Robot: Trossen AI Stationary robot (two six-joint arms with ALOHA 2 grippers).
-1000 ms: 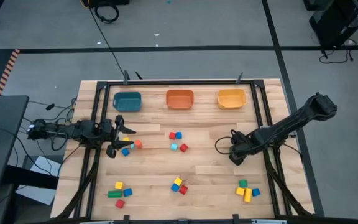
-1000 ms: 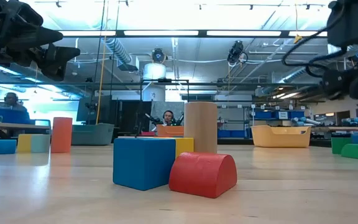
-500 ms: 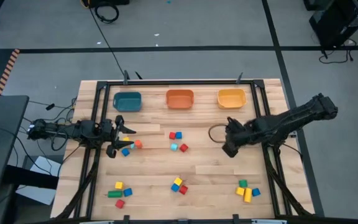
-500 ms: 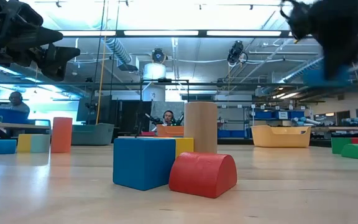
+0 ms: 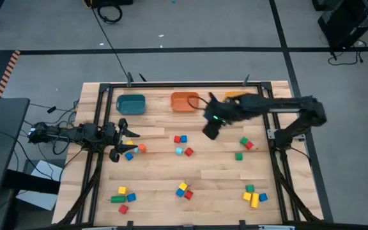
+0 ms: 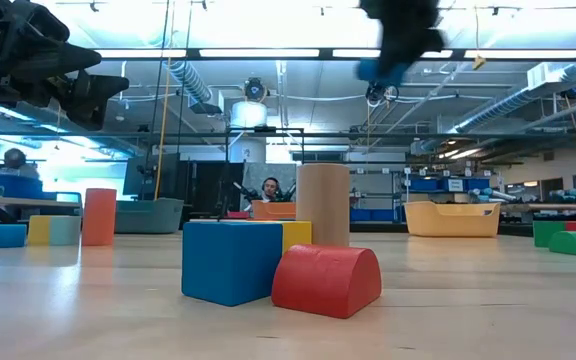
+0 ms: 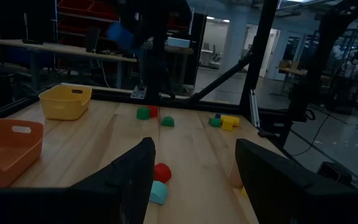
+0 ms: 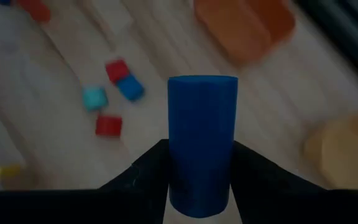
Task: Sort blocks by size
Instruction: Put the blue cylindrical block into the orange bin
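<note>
the right gripper (image 5: 211, 125) had swung, within the last second, from the right side of the surface (image 5: 216, 179) up and across toward the back row, and now hung in the air just in front of the orange bin (image 5: 184, 101). its jaws were clamped on a blue bar (image 8: 202, 143), which the right wrist view showed upright between the fingers (image 8: 148, 169), with the orange bin and the yellow bin (image 8: 340, 146) below and beyond it. where the arm had been, a red and two green blocks (image 5: 242, 145) now lay in plain sight.

the left gripper (image 5: 121, 142) had not moved: it waited at the left edge beside a small blue and orange cluster (image 5: 135, 150), its jaws apart and holding nothing.

the rest of the blocks lay loose in groups about the surface: one at centre (image 5: 182, 145), three along the near edge (image 5: 184, 190).

the carry looked well under way, the bar probably bound for the orange bin or the teal bin (image 5: 131, 104); which one could not be told. most of the sorting remained undone.
</note>
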